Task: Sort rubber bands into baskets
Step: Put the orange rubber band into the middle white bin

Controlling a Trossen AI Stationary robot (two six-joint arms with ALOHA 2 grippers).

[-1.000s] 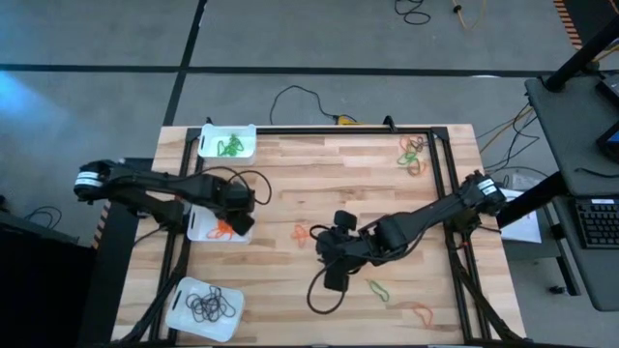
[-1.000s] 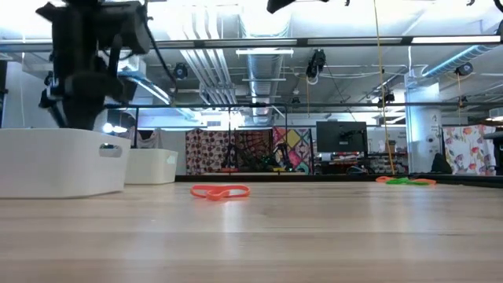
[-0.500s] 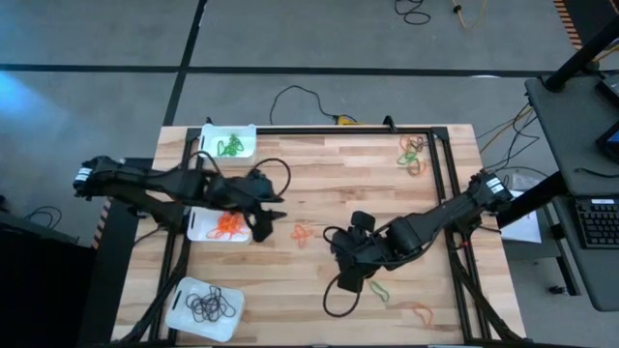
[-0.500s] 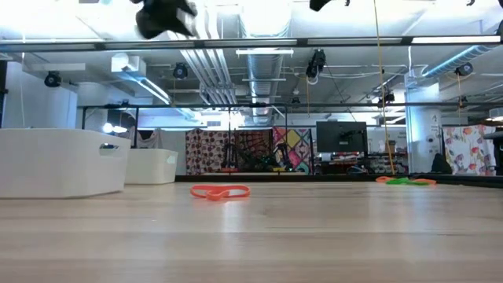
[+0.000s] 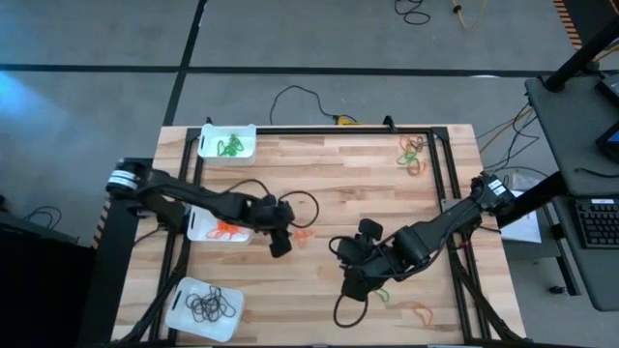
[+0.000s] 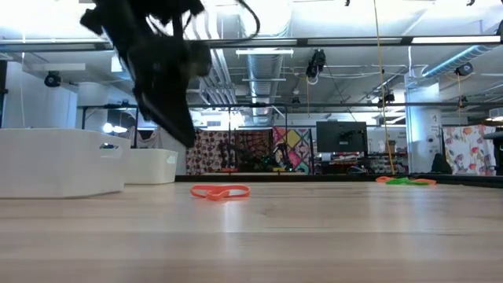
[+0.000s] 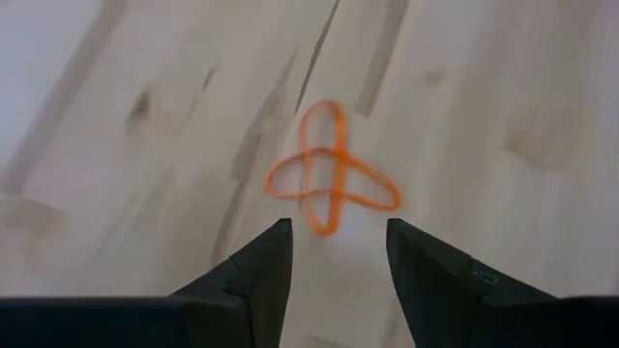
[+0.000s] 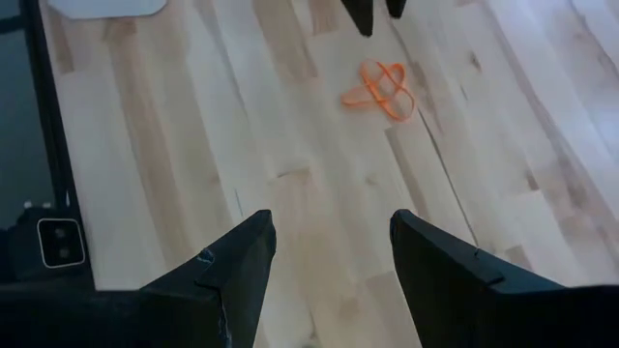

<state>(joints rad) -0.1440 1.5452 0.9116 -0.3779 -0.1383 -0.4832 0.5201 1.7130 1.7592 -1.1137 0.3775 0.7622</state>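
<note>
High view: we see the left gripper (image 5: 281, 242) reaching past the middle basket (image 5: 198, 230) to the table centre, right gripper (image 5: 354, 280) lower on the right side.
Left gripper: fingers parted and holding nothing; in its wrist view an orange band (image 7: 331, 179) lies flat on the wood just ahead of the tips.
Right gripper: released, fingers spread over bare wood; its wrist view shows the same orange band (image 8: 382, 87) farther off, with the left fingertips (image 8: 360, 14) just beyond it.
Orange band: on the table (image 5: 338, 184) just beside the left gripper, folded into crossed loops; in the low view it lies flat (image 6: 219, 191) near the middle.
Baskets: far basket (image 5: 228, 142) holds green bands (image 5: 230, 147); middle one holds orange bands (image 5: 224, 229); near basket (image 5: 184, 307) holds black bands (image 5: 210, 306).
Loose bands: a green one (image 5: 381, 292) beside the right gripper, partly covered by it; an orange one (image 5: 417, 311) near the front right edge; a mixed cluster (image 5: 413, 153) at the far right corner.
In the way: the left arm crosses over the middle basket and hides part of it; a black cable loop (image 5: 338, 311) hangs by the right gripper, possibly touching the table, we cannot tell.
Around: black frame rails (image 5: 440, 184) along the table sides.
</note>
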